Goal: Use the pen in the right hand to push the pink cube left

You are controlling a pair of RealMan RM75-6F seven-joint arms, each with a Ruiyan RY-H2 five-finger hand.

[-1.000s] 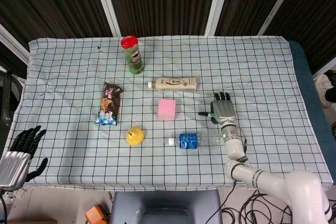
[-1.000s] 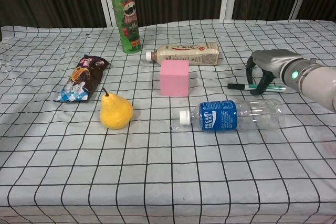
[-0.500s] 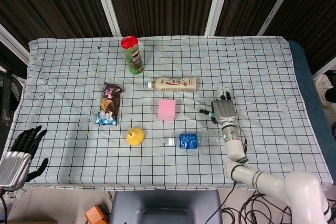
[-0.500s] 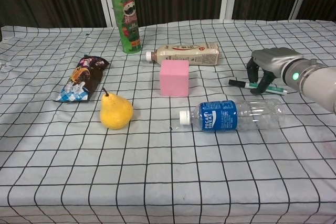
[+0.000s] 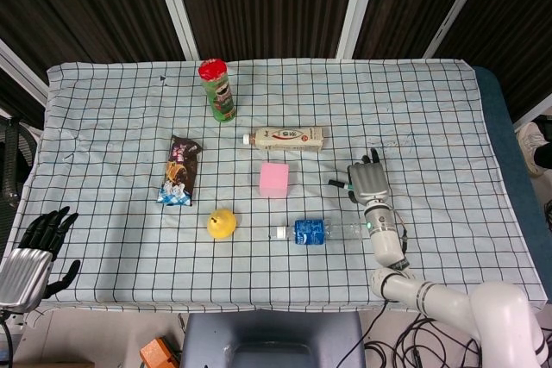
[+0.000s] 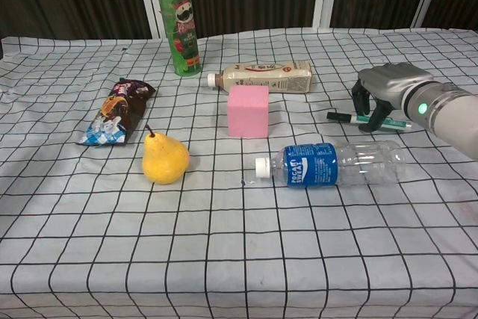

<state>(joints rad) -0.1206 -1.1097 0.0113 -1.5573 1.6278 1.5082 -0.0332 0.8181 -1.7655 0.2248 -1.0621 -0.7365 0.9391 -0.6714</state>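
The pink cube (image 5: 273,179) (image 6: 249,110) stands on the checked cloth near the table's middle. To its right, my right hand (image 5: 367,180) (image 6: 385,95) curls its fingers around a green and white pen (image 6: 343,116) (image 5: 336,184). The pen's black tip points left toward the cube, with a clear gap of about two grid squares between them. The pen lies nearly level, just above the cloth. My left hand (image 5: 34,252) hangs off the table's front left corner, fingers apart, holding nothing.
A water bottle (image 6: 332,163) lies just in front of the pen and cube. A milk tea bottle (image 6: 263,77) lies behind the cube. A yellow pear (image 6: 164,158), a snack bag (image 6: 116,112) and a green can (image 6: 179,26) stand to the cube's left.
My right hand has drawn in around the pen and lifted it slightly, shifting a little away from me. The cube has not moved.
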